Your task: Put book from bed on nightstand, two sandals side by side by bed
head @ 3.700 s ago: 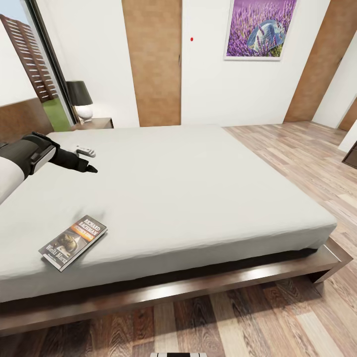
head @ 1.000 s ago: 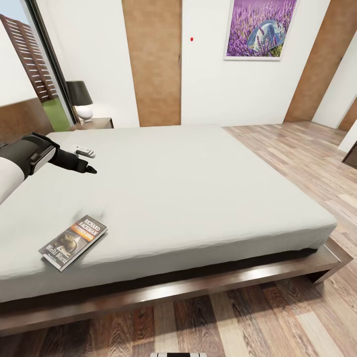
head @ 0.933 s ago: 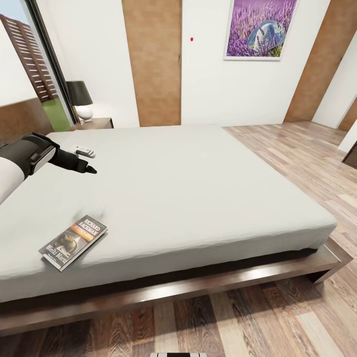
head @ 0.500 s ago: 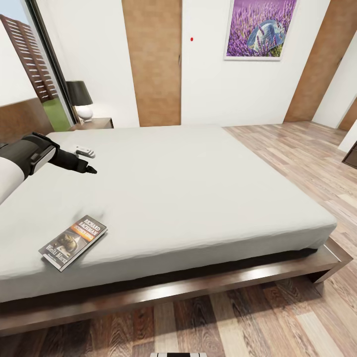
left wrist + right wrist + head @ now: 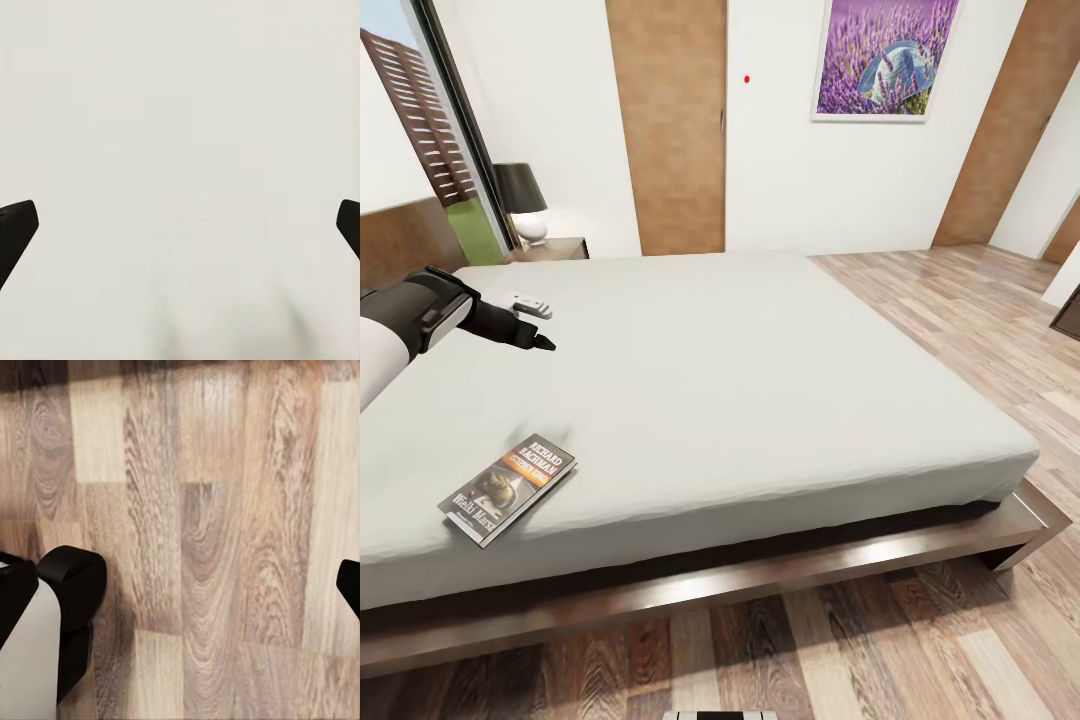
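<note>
The book (image 5: 508,488) lies flat near the front left edge of the bed (image 5: 760,380), its dark cover with an orange band facing up. My left gripper (image 5: 543,341) hovers over the mattress further back, well apart from the book. In the left wrist view the left gripper (image 5: 180,232) is open, with only off-white mattress between its fingertips (image 5: 15,229). The right gripper (image 5: 180,592) is open too and points down at the wooden floor. The nightstand (image 5: 555,248) stands at the bed's far left corner. The sandals are out of view.
A dark-shaded lamp (image 5: 523,200) sits on the nightstand. A small white and grey object (image 5: 531,303) lies on the mattress just beyond my left gripper. The low wood bed frame (image 5: 780,580) juts out in front. Open wooden floor (image 5: 980,320) lies to the right.
</note>
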`<state>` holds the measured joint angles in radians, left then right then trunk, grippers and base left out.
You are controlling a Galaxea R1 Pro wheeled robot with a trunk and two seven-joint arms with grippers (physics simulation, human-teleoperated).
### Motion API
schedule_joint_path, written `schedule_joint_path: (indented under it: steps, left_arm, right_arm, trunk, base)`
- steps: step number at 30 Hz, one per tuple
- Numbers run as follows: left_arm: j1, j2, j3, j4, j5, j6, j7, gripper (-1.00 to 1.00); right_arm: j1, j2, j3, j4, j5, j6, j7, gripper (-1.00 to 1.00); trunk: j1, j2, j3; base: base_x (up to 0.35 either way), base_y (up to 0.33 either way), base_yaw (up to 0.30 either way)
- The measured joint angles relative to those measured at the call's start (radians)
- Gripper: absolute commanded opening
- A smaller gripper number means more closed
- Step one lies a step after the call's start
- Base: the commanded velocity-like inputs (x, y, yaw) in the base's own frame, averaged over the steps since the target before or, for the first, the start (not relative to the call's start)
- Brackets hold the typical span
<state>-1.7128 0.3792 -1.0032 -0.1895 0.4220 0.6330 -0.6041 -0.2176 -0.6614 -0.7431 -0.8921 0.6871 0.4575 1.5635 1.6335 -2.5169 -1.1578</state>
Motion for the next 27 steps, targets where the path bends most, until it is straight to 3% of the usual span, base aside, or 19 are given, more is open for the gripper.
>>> schedule_joint_path:
  steps: [10,27]
  left_arm:
    - [0.0,0.0,0.0,0.0,0.0,0.0,0.0,1.0]
    - [0.0,0.0,0.0,0.0,0.0,0.0,0.001,1.0]
  right_arm:
    - [0.0,0.003,0.0,0.0,-0.038,-0.004,0.0,1.0]
    - [0.001,0.001,-0.016,-0.001,-0.036,0.002,0.0,1.0]
  trunk:
    - [0.0,0.0,0.0]
    - [0.0,0.0,0.0]
  base:
    - [0.0,0.0,0.0]
    - [0.0,0.0,0.0]
